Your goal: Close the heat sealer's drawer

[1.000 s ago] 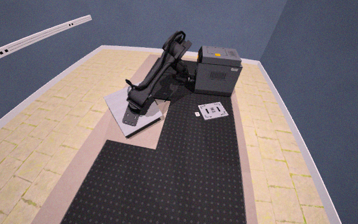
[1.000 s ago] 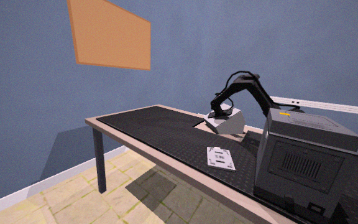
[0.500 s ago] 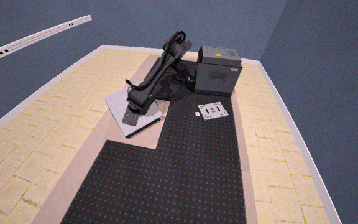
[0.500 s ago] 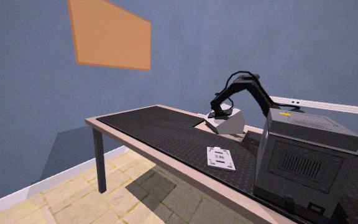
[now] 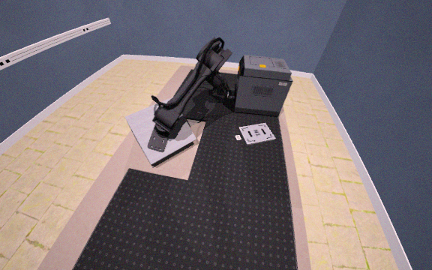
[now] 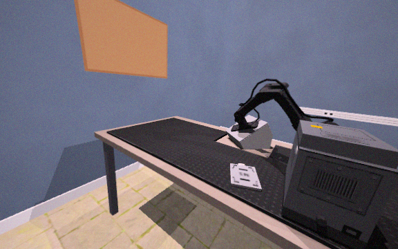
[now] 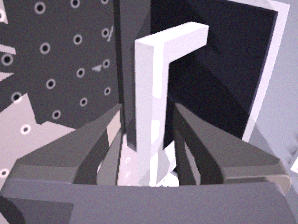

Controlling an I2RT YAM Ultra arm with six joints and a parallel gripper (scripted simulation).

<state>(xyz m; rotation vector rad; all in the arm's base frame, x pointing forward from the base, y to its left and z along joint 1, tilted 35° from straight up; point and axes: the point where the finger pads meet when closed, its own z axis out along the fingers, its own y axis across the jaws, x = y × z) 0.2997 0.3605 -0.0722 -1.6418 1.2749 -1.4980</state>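
Wrist view shows a white, angular bar handle (image 7: 151, 90) running up between the parted dark fingers of the gripper (image 7: 148, 113) (image 5: 230, 94); they stand partly open, unclamped. In the top view, the boxy dark-grey heat sealer (image 5: 262, 90) (image 6: 337, 187) stands upright on a black dotted mat (image 5: 201, 225) (image 6: 185, 155), the gripper close beside its side. The jointed black arm (image 5: 190, 86) (image 6: 271, 91) reaches toward the sealer from a pale, slanted block (image 5: 137, 121) (image 6: 261, 136), apart from it. Near the sealer lies a flat white plate with black markings (image 5: 257, 133) (image 6: 245, 176).
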